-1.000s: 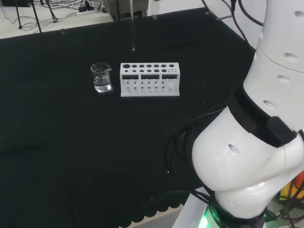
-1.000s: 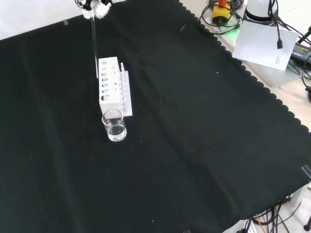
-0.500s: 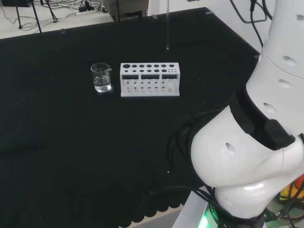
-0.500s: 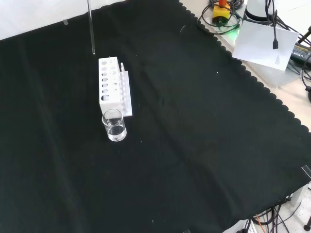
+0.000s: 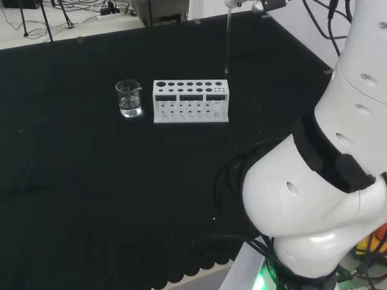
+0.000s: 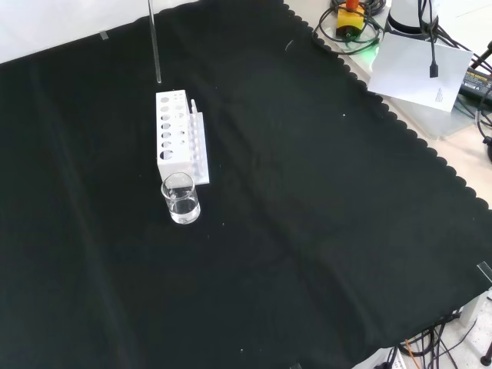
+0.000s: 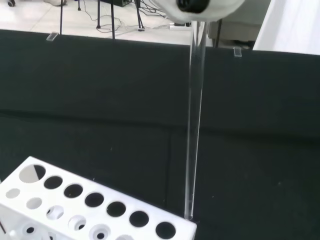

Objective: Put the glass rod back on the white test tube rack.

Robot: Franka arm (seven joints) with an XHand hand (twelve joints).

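Now the thin clear glass rod [image 5: 227, 42] hangs upright, pinched in the hand [image 7: 200, 7], tip above the white plastic test tube rack's [image 5: 190, 101] end; next, lower it into a hole.

Long thin clear glass rod [image 7: 192, 130], colourless. White plastic test tube rack [image 5: 190, 101], rows of dark round holes. Small clear glass beaker [image 6: 181, 198], clear liquid inside. Plain black bench cloth [image 6: 307, 231], scalloped edge. White arm links [image 5: 320, 187] with black band.

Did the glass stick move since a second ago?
Yes. In the head view the glass rod has shifted right: it hung above the left end of the white rack, and now hangs above its right end.
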